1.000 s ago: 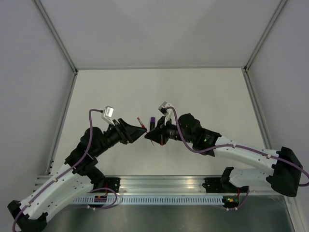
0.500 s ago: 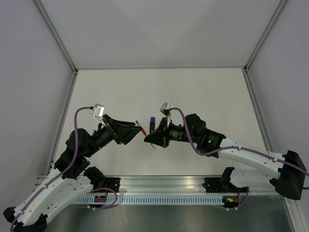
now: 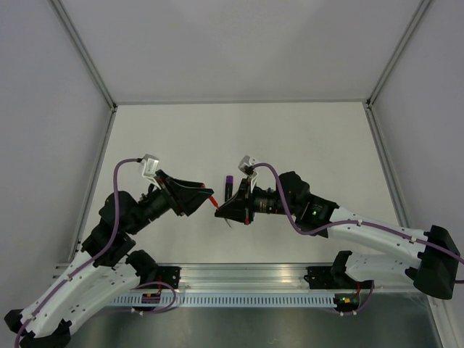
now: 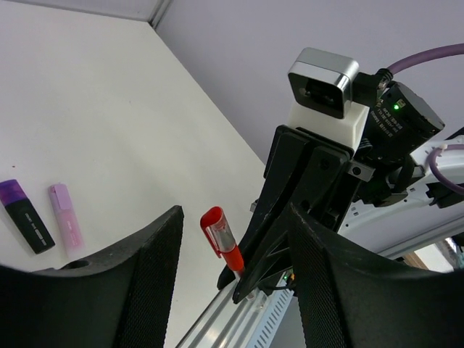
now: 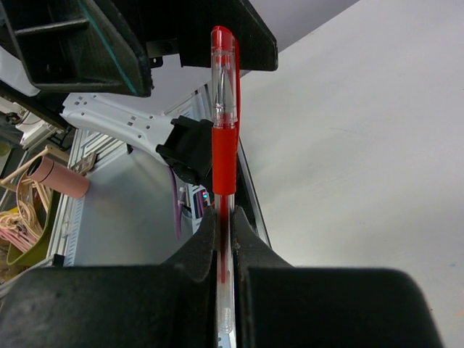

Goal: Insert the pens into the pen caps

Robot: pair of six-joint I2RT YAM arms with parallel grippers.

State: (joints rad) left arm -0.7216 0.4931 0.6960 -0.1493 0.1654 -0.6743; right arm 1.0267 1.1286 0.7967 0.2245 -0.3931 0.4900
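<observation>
My right jaws are clamped tight on the one thin red pen (image 5: 223, 163), with its single clear, red-tipped cap (image 5: 224, 76) seated on the far end. My left jaws stand apart on either side of that cap, touching nothing. Beyond them, on the white bench (image 4: 109, 109), two pieces lie side by side: one pale lilac marker (image 4: 65, 216) and one dark stubby purple-ended marker (image 4: 25, 216).

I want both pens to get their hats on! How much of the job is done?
Done, it seems: the red cap sits on the red pen. In hand: the right gripper is shut on that pen, and the left gripper is open around the cap. On the bench: the pale pink marker and the dark purple-capped marker lie side by side.
</observation>
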